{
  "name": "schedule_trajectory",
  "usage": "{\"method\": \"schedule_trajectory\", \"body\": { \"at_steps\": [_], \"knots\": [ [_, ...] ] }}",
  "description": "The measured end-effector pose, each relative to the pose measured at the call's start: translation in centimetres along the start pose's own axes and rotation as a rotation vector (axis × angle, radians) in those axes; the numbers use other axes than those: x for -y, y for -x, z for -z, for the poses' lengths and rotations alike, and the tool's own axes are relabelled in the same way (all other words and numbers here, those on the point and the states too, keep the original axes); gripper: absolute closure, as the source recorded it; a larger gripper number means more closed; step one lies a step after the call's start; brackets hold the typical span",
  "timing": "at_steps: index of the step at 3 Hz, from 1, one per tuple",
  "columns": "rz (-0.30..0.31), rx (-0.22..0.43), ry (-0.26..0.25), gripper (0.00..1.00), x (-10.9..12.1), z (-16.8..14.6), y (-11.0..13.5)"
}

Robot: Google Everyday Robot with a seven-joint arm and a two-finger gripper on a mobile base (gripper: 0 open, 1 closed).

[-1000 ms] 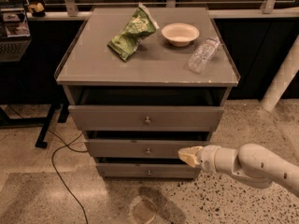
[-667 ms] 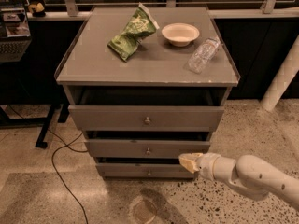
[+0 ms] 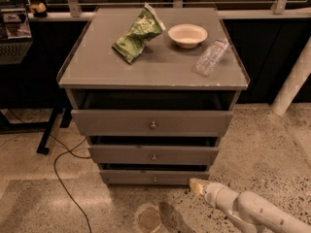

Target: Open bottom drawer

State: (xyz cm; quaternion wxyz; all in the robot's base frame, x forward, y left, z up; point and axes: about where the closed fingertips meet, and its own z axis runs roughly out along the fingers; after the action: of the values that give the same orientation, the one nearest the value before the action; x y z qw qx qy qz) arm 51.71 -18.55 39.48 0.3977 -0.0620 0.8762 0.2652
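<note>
The bottom drawer (image 3: 146, 177) is the lowest and narrowest of three grey drawers, with a small round metal knob (image 3: 155, 179) at its middle. It stands slightly out, with a dark gap above its front. My gripper (image 3: 196, 186) is at the end of a white arm coming in from the lower right. It sits low, just in front of the drawer's right end, to the right of the knob.
The cabinet top (image 3: 160, 64) carries a green chip bag (image 3: 136, 33), a white bowl (image 3: 187, 35) and a clear plastic bottle (image 3: 211, 57). A black cable (image 3: 63, 169) runs over the floor at left. A white post (image 3: 291, 84) stands at right.
My gripper has moved down and a little right, from the level of the middle drawer's right end to the level of the bottom drawer's right end.
</note>
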Motion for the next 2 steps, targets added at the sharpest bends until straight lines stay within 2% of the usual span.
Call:
{"method": "schedule_trajectory", "body": {
  "at_steps": [1, 2],
  "knots": [
    [-0.048, -0.032, -0.026, 1.0, 2.5, -2.6, -3.3],
    [-0.063, -0.087, -0.027, 1.0, 4.1, -5.5, -5.6]
  ]
}}
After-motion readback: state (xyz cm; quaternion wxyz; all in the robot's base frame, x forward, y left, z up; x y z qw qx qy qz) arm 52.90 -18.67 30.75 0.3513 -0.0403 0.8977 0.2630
